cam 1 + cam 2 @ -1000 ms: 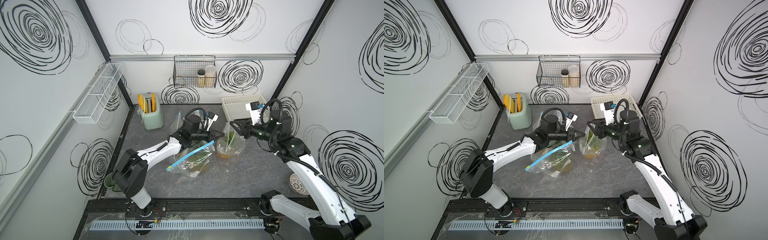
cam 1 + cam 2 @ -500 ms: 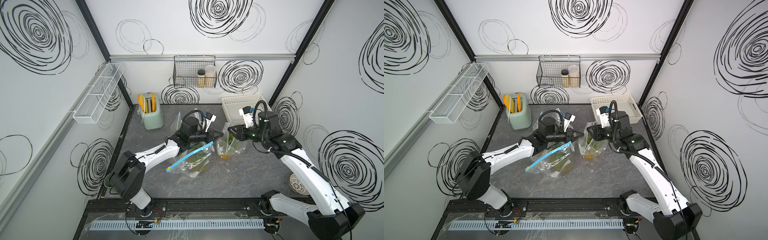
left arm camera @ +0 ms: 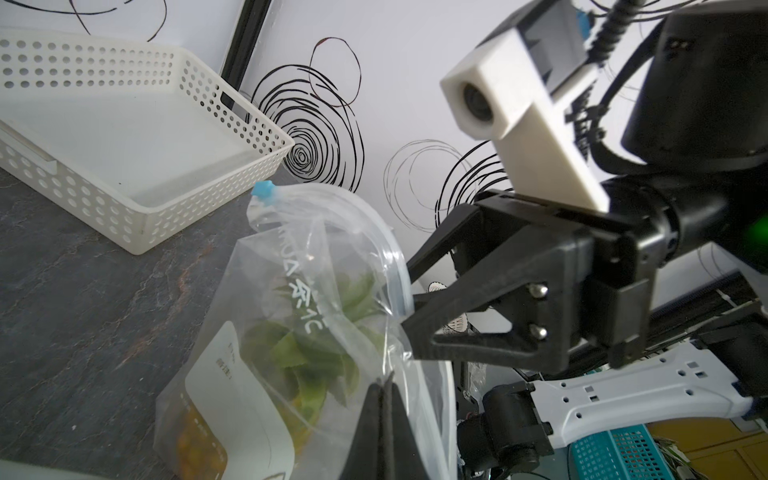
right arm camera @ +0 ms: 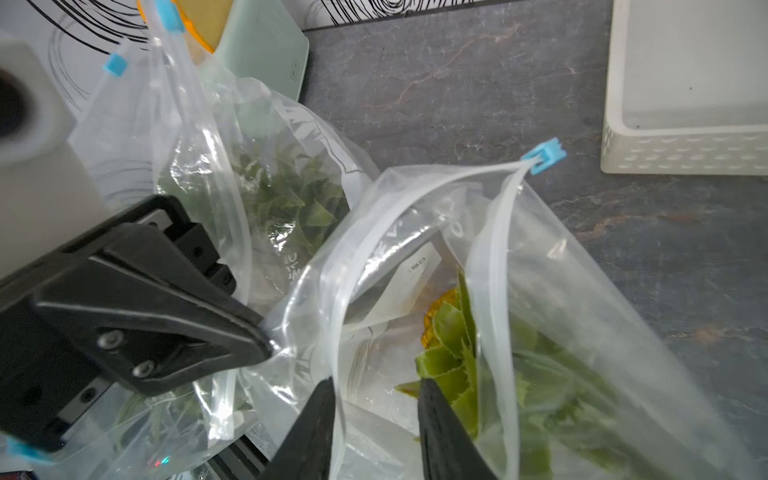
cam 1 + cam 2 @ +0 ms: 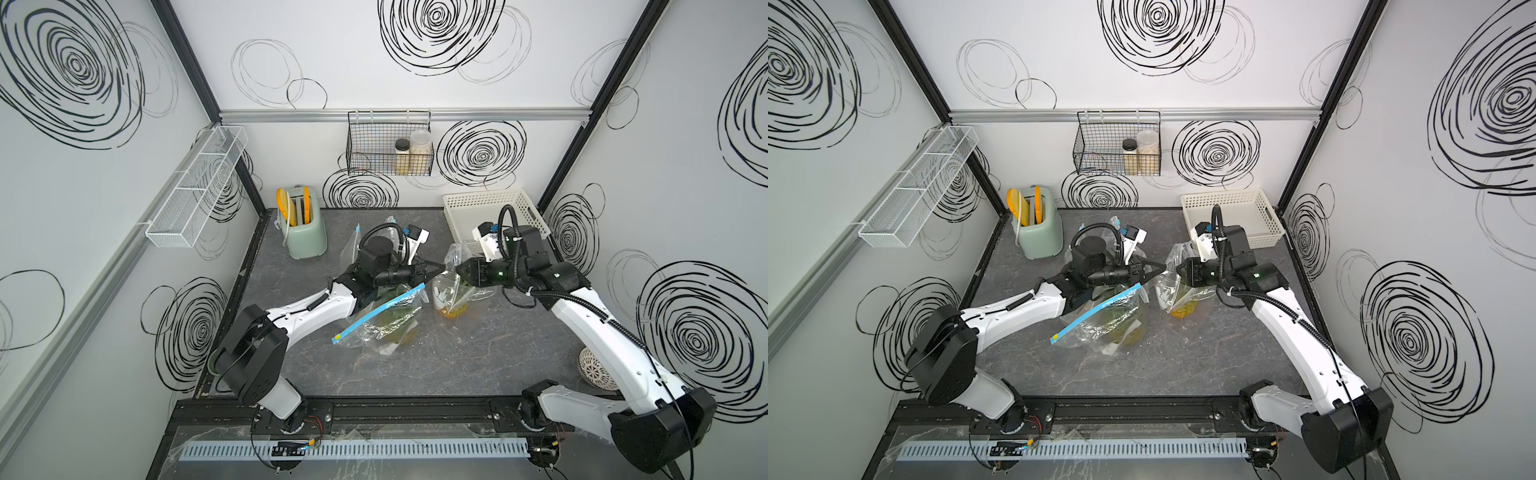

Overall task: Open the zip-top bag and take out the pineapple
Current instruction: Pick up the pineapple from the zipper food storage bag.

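Note:
A clear zip-top bag [image 5: 455,286] [image 5: 1173,286] stands mid-table with its mouth pulled open and its blue slider [image 4: 543,156] at the far end of the zip. The pineapple [image 4: 451,353] sits inside, green crown uppermost and yellow body [image 5: 451,312] low in the bag. My left gripper [image 3: 384,384] [image 5: 441,270] is shut on the bag's near rim. At the bag's mouth my right gripper [image 4: 374,384] [image 5: 457,268] is open. The white zip strip runs between its fingers and the crown lies against one fingertip [image 4: 432,399].
A second bag with a blue zip strip [image 5: 384,320] lies under my left arm, and a third [image 5: 353,249] stands behind it. A white basket [image 5: 484,203] is at the back right and a green toaster [image 5: 305,235] at the back left. A round white perforated object [image 5: 596,368] lies by the right wall.
My right arm has folded in, and its gripper has moved down into the bag's mouth. The left gripper has kept its hold on the rim.

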Controlling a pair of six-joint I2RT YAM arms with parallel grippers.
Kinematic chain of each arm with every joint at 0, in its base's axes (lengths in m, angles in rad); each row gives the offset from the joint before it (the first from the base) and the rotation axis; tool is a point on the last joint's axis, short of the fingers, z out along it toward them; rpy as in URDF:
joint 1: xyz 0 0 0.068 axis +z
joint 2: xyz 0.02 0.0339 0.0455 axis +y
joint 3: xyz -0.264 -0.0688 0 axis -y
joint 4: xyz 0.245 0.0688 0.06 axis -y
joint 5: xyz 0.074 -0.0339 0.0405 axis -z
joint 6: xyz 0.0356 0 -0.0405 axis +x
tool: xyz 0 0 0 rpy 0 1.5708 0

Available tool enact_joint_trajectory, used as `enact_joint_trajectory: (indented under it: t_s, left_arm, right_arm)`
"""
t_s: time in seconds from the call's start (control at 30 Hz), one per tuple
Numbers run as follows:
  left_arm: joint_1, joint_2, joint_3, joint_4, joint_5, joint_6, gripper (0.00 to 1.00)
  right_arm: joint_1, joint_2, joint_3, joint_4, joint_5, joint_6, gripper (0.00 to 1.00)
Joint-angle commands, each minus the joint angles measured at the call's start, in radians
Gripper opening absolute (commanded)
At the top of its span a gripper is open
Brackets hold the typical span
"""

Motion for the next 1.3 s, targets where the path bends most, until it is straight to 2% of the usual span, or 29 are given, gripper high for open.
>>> enact_joint_trajectory:
  t_s: [0.0, 0.27, 0.67, 1.07, 1.27]
  left_arm:
    - [-0.009, -0.036, -0.01, 0.129, 0.009, -0.021, 0.0]
    - [-0.026, -0.026, -0.036, 0.223, 0.02, -0.049, 0.0]
    - [-0.03, -0.052, -0.062, 0.237, 0.035, -0.027, 0.0]
    - [-0.034, -0.083, -0.095, 0.268, 0.056, -0.005, 0.0]
    - [-0.055, -0.107, -0.122, 0.314, 0.065, 0.005, 0.0]
  right_arm:
    - [0.014, 0.013, 0.023, -0.05, 0.029, -0.02, 0.37]
    - [0.064, 0.026, 0.077, -0.114, 0.203, -0.014, 0.42]
    - [0.072, -0.003, 0.078, -0.134, 0.379, -0.002, 0.48]
    - [0.047, -0.004, 0.035, -0.119, 0.438, 0.017, 0.58]
    - [0.012, -0.003, -0.014, -0.07, 0.379, 0.017, 0.59]
